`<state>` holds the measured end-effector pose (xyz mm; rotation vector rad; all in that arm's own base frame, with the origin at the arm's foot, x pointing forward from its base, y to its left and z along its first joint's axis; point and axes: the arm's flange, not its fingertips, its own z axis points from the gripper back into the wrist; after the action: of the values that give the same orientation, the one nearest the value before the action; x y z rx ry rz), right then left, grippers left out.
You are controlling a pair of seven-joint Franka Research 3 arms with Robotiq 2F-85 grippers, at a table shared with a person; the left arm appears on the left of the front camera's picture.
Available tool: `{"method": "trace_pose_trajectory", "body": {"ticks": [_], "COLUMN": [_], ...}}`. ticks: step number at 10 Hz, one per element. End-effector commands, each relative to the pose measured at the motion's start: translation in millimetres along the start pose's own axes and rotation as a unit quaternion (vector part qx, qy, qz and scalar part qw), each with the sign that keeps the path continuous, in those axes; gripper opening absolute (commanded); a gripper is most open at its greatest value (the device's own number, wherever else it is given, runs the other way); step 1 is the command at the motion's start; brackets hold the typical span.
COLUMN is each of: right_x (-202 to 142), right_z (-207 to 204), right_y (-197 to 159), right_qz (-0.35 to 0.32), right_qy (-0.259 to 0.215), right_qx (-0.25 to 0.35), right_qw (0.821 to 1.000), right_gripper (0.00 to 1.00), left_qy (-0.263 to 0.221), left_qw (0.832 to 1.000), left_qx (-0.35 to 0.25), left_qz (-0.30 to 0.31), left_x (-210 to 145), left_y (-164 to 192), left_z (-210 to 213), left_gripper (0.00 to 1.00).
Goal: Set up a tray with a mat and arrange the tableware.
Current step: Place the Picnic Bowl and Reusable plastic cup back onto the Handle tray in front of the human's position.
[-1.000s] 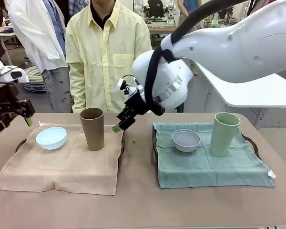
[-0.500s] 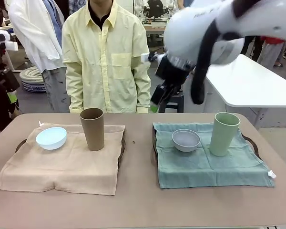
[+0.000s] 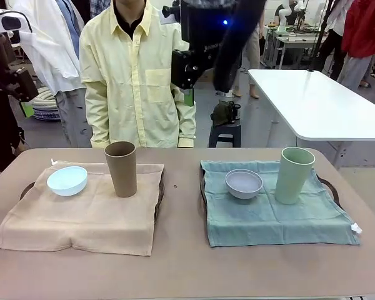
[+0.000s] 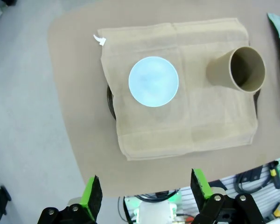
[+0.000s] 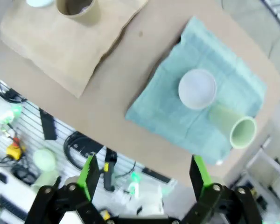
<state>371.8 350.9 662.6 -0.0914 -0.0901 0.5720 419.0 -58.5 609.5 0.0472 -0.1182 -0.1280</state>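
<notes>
Both mats, tan (image 3: 81,215) and teal (image 3: 272,215), look like soft matt cloth; the pale blue bowl (image 3: 67,180) is smooth.

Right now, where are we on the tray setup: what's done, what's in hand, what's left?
Looks done: the pale blue bowl and tan cup sit on the tan mat, the greyish white bowl and green cup on the green mat, each mat over a tray. In hand: nothing; left gripper and right gripper are open, high above the table. Left: nothing obvious.
</notes>
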Motion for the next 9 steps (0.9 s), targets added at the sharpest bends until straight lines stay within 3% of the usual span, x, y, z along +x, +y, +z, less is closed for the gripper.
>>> {"method": "trace_pose_trajectory", "body": {"ticks": [1, 9], "right_x": [-2.6, -2.6], "right_z": [-7.6, -7.6], "right_y": [-8.7, -8.7], "right_qz": [0.022, 0.022], "right_qy": [-0.021, -0.021], "right_qx": [0.011, 0.011], "right_qw": [0.999, 0.999], "right_gripper": [1.0, 1.0], "left_qy": [0.002, 0.002], "left_qw": [1.0, 1.0], "left_qx": [0.003, 0.003], "left_qz": [-0.013, -0.013], "left_x": [-2.8, -2.8], "left_y": [1.9, 1.9], "left_z": [-2.5, -2.5], "left_gripper": [0.65, 0.65]}}
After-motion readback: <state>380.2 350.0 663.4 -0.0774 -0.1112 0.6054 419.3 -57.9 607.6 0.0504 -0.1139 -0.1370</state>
